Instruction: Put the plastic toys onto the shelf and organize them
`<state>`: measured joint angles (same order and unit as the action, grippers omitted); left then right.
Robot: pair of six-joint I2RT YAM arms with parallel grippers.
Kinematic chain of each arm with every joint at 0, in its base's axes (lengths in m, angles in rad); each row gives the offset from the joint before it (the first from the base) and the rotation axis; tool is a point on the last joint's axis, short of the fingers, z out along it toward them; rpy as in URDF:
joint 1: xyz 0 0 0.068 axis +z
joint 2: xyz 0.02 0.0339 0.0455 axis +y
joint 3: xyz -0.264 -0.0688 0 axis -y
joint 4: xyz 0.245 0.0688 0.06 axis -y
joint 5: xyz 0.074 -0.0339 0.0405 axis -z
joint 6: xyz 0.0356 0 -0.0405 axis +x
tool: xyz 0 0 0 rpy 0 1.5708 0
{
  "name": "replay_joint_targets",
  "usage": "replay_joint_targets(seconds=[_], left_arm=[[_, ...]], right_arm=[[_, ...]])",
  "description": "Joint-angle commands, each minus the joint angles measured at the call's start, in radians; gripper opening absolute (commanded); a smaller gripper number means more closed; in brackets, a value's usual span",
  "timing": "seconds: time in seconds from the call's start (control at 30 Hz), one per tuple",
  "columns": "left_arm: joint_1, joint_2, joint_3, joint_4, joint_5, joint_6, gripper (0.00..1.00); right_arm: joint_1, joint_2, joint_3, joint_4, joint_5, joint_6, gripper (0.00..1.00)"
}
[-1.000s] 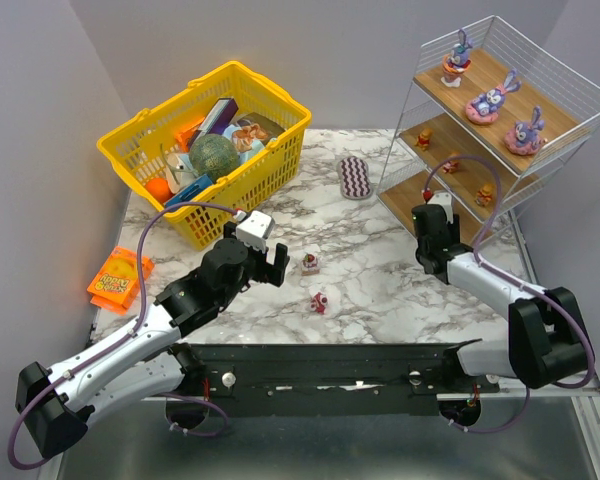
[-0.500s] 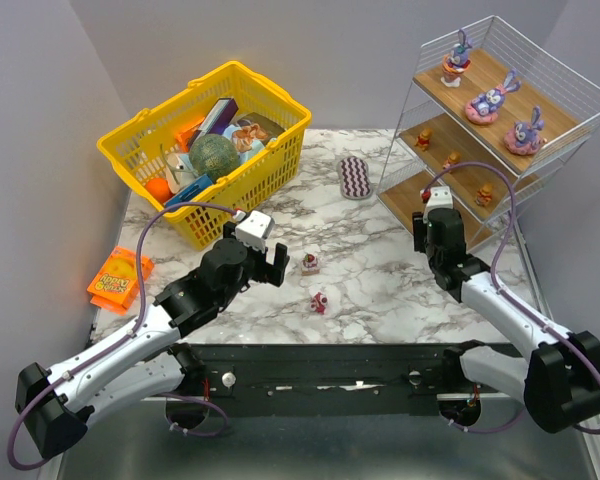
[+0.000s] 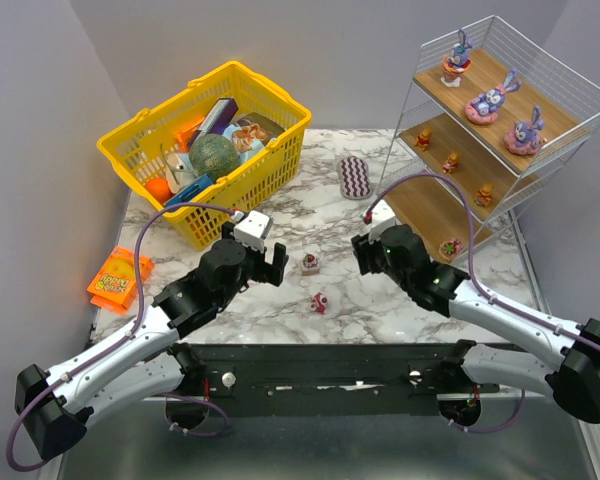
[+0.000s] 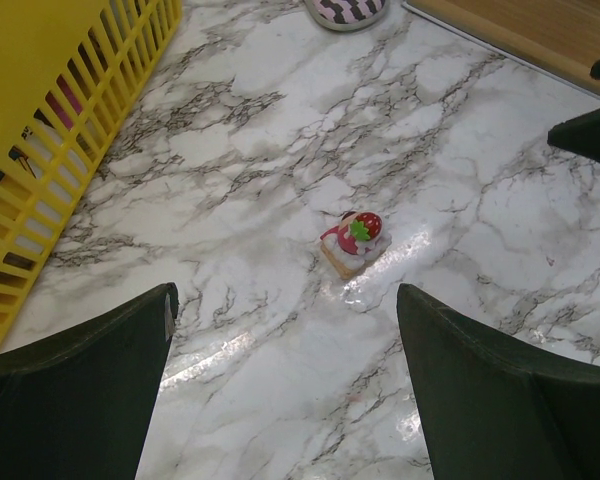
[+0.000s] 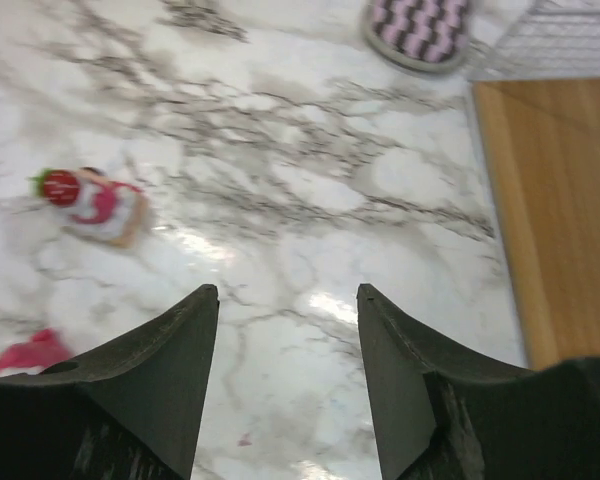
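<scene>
Two claws, both empty.

1. Your left claw [image 3: 273,265]: fingers spread wide with nothing between them, high over the desk [image 3: 380,300], near the front wall of the yellow basket [image 3: 235,195]. In your left wrist view the strawberry-topped toy [image 4: 354,242] lies on the marble ahead of the gap, apart from both fingers.

2. Your right claw [image 3: 365,252]: fingers parted, holding nothing, above the desk between that same toy and the foot of the shelf [image 3: 485,65]. Your right wrist view puts the strawberry-topped toy to the left, and the second pink toy [image 5: 30,355] at the lower left edge, partly hidden by a finger.

3. Toys on the desk, two: the strawberry-topped toy just beside your left claw, and the second pink toy nearer the arm bases. The two are near each other, not touching.

4. Toys on the shelf, seven: three purple bunnies [image 3: 490,98] spaced along the top board, three orange bears [image 3: 450,160] along the middle board, and one rounded pink toy [image 3: 450,246] on the bottom board near its front edge.

5. Other items: the purple zigzag pad [image 3: 354,177] flat on the desk between basket and shelf; the orange packet [image 3: 118,280] at the desk's left edge; the basket full of mixed goods.
</scene>
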<state>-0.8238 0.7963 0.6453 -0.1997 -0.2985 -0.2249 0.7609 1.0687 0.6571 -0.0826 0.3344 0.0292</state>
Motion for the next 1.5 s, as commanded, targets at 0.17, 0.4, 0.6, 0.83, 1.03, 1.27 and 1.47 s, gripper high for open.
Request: replay_joint_targets(seconds=[0.17,0.4,0.6,0.83,1.03,1.27,1.47], left_arm=[[0.005,-0.031,-0.021,0.016,-0.057,-0.002,0.99],[0.005,-0.028,-0.022,0.019,-0.056,-0.002,0.99],[0.005,-0.029,-0.019,0.017,-0.060,-0.001,0.99],[0.005,-0.034,-0.021,0.016,-0.057,0.001,0.99],[0.005,-0.028,-0.018,0.017,-0.048,-0.002,0.99],[0.006,-0.034,-0.019,0.014,-0.048,-0.002,0.99],[0.006,-0.040,-0.022,0.013,-0.051,-0.004,0.99]], right_arm=[[0.234,0.135,0.093,-0.094,-0.083,0.288,0.72],[0.354,0.296,0.148,-0.100,-0.074,0.331,0.74],[0.397,0.396,0.199,-0.126,-0.040,0.337,0.73],[0.408,0.415,0.165,-0.152,0.031,0.373,0.71],[0.408,0.424,0.156,-0.149,0.086,0.376,0.65],[0.411,0.456,0.174,-0.148,0.071,0.373,0.58],[0.411,0.487,0.197,-0.167,0.075,0.382,0.33]])
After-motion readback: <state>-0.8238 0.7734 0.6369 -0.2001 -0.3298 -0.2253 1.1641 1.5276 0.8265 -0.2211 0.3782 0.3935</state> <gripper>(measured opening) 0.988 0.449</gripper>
